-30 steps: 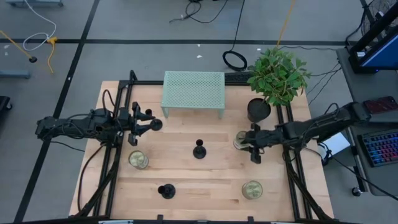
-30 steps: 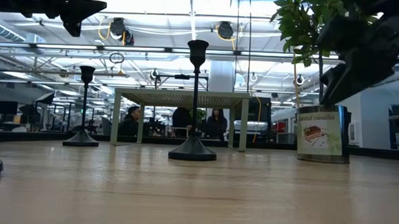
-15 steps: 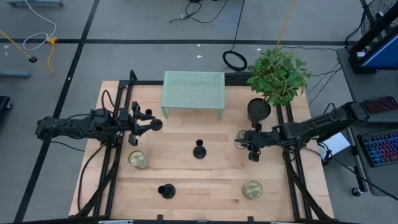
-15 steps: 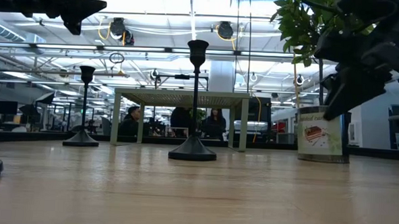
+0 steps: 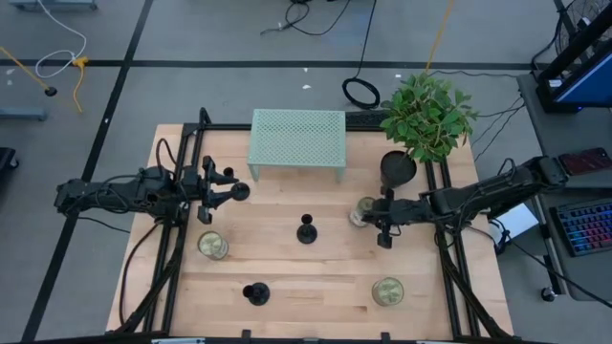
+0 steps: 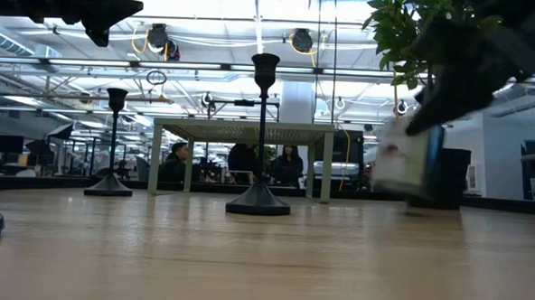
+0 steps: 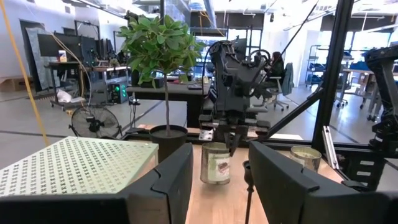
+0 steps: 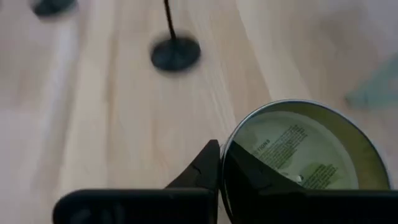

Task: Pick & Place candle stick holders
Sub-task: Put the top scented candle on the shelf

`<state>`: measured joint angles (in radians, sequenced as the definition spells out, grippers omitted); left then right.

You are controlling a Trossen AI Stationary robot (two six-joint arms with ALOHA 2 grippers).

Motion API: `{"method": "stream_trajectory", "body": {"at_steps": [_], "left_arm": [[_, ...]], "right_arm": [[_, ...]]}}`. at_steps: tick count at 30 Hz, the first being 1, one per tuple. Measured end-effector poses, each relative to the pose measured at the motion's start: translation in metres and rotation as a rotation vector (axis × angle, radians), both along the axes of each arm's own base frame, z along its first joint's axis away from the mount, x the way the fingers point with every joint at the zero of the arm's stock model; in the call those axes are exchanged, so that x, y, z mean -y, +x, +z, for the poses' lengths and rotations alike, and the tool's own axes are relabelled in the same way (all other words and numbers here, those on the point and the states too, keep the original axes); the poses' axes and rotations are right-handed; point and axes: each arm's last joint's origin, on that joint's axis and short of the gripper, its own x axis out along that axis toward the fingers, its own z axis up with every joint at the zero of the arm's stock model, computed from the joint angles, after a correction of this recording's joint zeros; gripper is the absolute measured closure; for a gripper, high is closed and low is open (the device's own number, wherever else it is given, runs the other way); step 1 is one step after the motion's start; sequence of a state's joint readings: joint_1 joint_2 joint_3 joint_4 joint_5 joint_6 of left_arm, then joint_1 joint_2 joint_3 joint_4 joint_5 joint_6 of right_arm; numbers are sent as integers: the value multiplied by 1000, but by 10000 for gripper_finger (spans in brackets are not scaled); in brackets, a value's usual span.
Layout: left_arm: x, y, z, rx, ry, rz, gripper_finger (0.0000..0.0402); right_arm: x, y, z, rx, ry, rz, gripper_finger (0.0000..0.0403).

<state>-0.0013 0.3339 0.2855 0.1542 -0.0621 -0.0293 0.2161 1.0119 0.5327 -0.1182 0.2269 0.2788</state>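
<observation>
Your wooden table [image 5: 287,277] carries a pale green mesh shelf [image 5: 297,139] at its far side, and three black goblet-shaped candle stick holders: centre [image 5: 306,229], near-left [image 5: 254,292] and far-left [image 5: 236,190]. Your right gripper [image 5: 371,220] has pinched the rim of a greenish-gold round can [image 5: 360,211] right of centre, lifted off the table. Your left gripper [image 5: 222,191] hovers with fingers apart at the far-left holder.

Grey floor [image 5: 191,38] (cables strewn), bright ceiling lights [image 6: 192,2] overhead.

Right claw [image 8: 219,163] pinches can [image 8: 298,158] rim; candle stick holder [image 8: 175,52] base beyond, on wood.
</observation>
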Motion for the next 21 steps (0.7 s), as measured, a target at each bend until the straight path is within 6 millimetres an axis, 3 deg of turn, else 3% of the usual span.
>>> {"method": "stream_trajectory", "body": {"at_steps": [8,11,17,21], "left_arm": [[0,0,0,0,-2,0,240],[0,0,0,3,-2,0,240],[0,0,1,14,-2,0,240],[0,0,2,16,-2,0,240]], "right_arm": [[-6,21,37,419,-54,134,398],[-10,33,54,437,-120,206,399],[-9,75,103,390,-378,253,399],[11,106,138,363,-486,71,400]]}}
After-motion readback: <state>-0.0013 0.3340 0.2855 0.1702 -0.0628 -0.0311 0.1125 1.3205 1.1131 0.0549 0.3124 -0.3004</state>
